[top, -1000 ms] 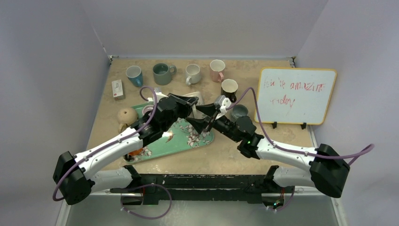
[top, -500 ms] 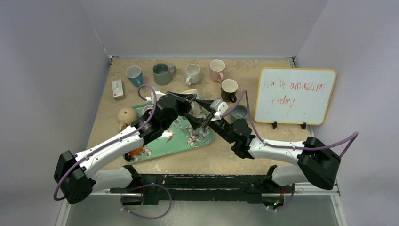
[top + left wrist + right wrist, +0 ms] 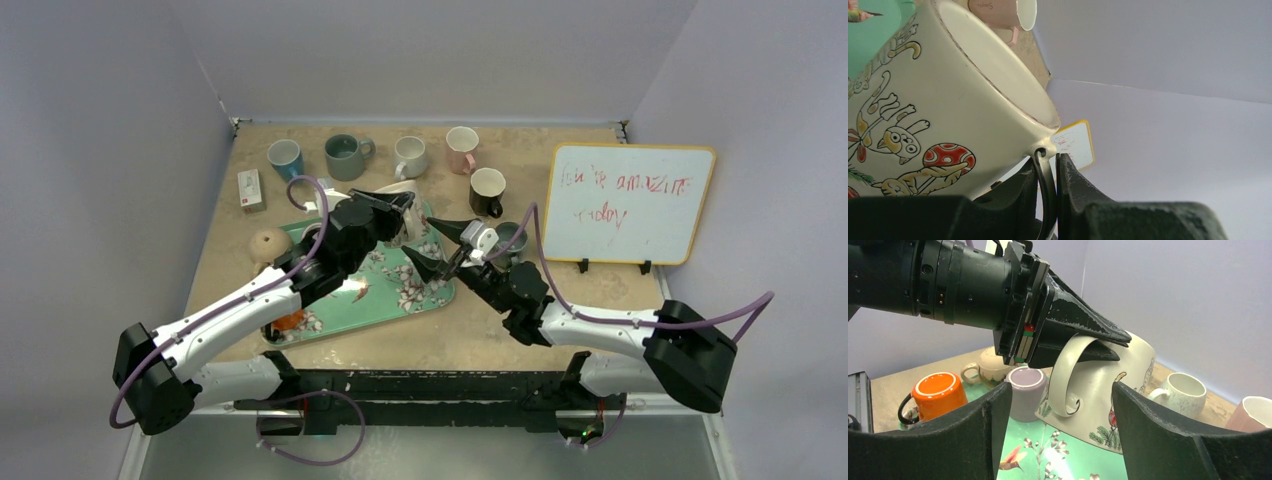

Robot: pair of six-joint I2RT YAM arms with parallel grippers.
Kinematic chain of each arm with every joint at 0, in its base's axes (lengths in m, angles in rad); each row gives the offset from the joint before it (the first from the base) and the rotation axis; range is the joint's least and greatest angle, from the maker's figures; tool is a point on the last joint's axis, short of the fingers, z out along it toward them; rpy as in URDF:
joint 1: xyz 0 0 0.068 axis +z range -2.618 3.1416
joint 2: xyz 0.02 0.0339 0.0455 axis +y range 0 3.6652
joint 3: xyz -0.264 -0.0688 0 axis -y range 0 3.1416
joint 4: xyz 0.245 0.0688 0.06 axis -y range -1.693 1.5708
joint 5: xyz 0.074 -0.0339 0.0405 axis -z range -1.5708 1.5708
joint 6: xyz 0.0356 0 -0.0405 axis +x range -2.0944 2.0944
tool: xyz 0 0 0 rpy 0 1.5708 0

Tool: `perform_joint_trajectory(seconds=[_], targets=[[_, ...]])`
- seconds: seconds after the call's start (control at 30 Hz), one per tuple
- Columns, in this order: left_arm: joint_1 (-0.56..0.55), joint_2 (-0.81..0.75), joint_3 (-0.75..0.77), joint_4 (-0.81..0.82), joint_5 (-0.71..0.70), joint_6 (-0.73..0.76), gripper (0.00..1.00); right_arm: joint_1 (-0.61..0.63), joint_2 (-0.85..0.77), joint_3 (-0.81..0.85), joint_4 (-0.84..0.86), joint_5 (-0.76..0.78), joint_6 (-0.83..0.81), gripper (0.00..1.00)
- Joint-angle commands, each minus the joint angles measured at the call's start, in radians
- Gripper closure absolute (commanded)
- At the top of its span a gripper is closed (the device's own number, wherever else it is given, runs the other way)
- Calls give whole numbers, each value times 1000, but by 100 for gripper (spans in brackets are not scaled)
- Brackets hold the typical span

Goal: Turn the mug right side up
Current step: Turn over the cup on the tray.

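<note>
Your left hand [image 3: 1115, 347] is clamped on the top of the handle [image 3: 1063, 375] of the cream cartoon mug [image 3: 1128, 370], holding it tilted over the green tray [image 3: 340, 310], mouth angled down and sideways. I can't tell if its low edge touches the tray.

The right hand [image 3: 1062, 390] is wide open, one finger on each side of that handle, touching nothing.

It's glazed ceramic, so rigid, smooth, probably slippery and fairly heavy. It'll chip if it drops or bumps the orange mug [image 3: 938, 390] or purple mug [image 3: 1025, 390] just beside it.

The handle is a thin curled loop, and pinching it alone lets the body swing. I'd grab the wall at the rim with the right hand and set the mug down gently on the desk [image 3: 230, 250].
</note>
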Motion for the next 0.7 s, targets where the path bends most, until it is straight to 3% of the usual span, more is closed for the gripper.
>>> perform_joint_trajectory(seconds=[0.0, 0.13, 0.43, 0.67], targets=[[-3, -59, 63, 149, -26, -15, 100, -4, -20, 27, -3, 19, -30, 24], [-4, -59, 62, 139, 22, -57, 100, -4, 36, 43, 101, 60, -45, 26], [-3, -100, 90, 19, 76, -111, 100, -4, 114, 99, 154, 65, -86, 34], [-3, -98, 100, 8, 108, -155, 100, 1, 221, 182, 182, 178, -112, 34]])
